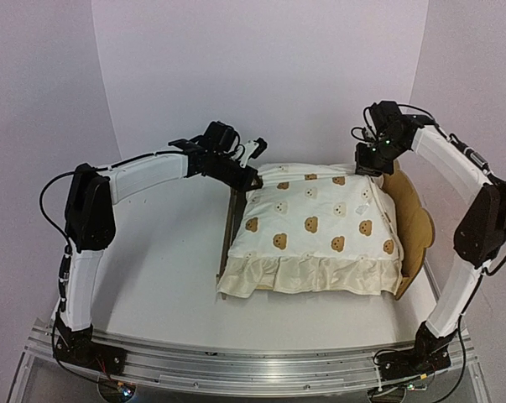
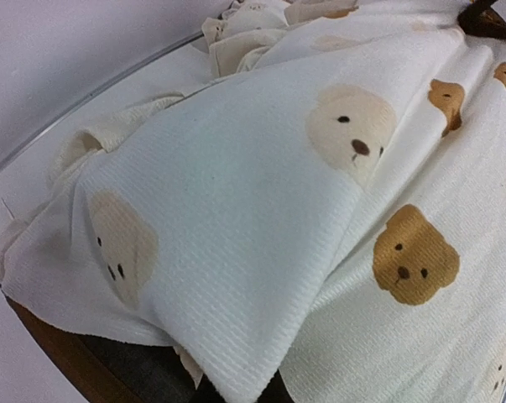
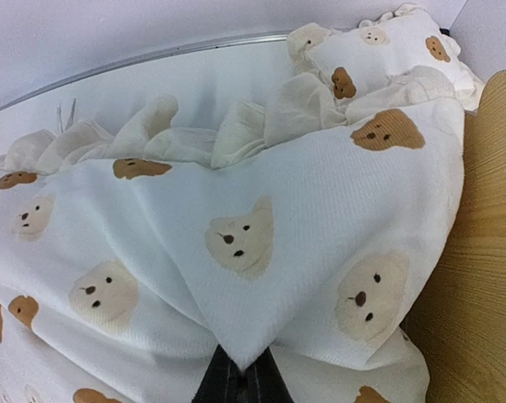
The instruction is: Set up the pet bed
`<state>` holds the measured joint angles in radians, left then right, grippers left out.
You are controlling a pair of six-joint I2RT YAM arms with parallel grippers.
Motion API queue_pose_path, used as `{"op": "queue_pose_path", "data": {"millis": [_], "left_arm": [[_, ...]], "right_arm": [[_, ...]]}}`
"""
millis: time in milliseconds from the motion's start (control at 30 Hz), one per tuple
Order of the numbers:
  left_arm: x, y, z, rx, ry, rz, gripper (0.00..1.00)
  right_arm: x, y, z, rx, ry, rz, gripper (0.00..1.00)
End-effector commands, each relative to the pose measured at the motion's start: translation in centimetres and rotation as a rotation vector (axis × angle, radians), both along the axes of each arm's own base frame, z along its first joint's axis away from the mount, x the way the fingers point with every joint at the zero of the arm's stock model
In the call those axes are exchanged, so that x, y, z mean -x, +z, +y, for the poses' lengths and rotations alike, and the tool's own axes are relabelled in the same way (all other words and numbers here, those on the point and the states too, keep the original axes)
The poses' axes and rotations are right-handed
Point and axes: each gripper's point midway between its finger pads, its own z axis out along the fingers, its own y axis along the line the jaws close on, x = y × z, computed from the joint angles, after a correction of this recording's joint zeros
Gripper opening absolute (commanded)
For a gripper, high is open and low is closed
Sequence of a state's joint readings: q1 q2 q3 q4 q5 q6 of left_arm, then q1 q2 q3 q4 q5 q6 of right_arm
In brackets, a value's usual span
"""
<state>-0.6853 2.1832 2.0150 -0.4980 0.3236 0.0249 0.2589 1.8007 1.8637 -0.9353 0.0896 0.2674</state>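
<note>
Left jaws are pinched shut on the far left corner of the cushion (image 1: 320, 220). Right jaws are just starting to open on its far right corner, with cloth bunched between them. The cushion, cream with little bears, lies on the pet bed (image 1: 415, 220) in the middle of the white bench (image 1: 169, 277), wooden headboard on the right.

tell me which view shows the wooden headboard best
Top external: the headboard shows on the right, its scalloped outline mostly visible. Right wrist catches only a plywood slice at the picture's edge; left wrist shows none of it.
</note>
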Motion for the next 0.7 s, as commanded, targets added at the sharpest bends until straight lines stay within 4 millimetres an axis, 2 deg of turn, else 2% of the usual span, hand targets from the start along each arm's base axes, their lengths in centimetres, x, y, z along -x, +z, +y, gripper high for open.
{"op": "queue_pose_path", "data": {"millis": [0, 67, 100, 200, 300, 367, 467, 567, 667], "left_arm": [[2.4, 0.7, 2.2, -0.01, -0.01, 0.08, 0.12], [2.6, 1.8, 2.5, 0.001, -0.011, 0.071, 0.33], [2.4, 2.8, 2.8, 0.007, -0.01, 0.047, 0.41], [1.0, 6.1, 4.4, 0.016, 0.022, -0.053, 0.6], [-0.6, 6.9, 6.8, -0.028, 0.135, -0.106, 0.74], [-0.8, 5.9, 8.4, -0.07, 0.211, -0.1, 0.8], [0.2, 2.6, 9.5, -0.105, 0.249, -0.012, 0.89], [1.4, -0.7, 9.8, -0.115, 0.271, 0.098, 0.92], [2.0, -2.3, 9.7, -0.12, 0.267, 0.146, 0.92]], "right_arm": [[-0.9, 0.6, -2.0, 0.05, -0.022, -0.03, 0.37], [-0.6, 1.9, -2.0, 0.061, -0.001, -0.046, 0.52], [-0.4, 2.9, -2.2, 0.07, 0.004, -0.057, 0.56], [0.9, 5.7, -2.7, 0.103, 0.033, -0.094, 0.61], [3.0, 7.4, -4.1, 0.168, 0.041, -0.075, 0.64], [4.7, 8.1, -5.9, 0.227, 0.014, -0.043, 0.66], [6.4, 8.3, -9.4, 0.323, -0.055, 0.012, 0.73], [6.8, 6.8, -12.0, 0.297, -0.1, 0.08, 0.77], [6.1, 4.4, -12.0, 0.226, -0.07, 0.154, 0.76]]}}
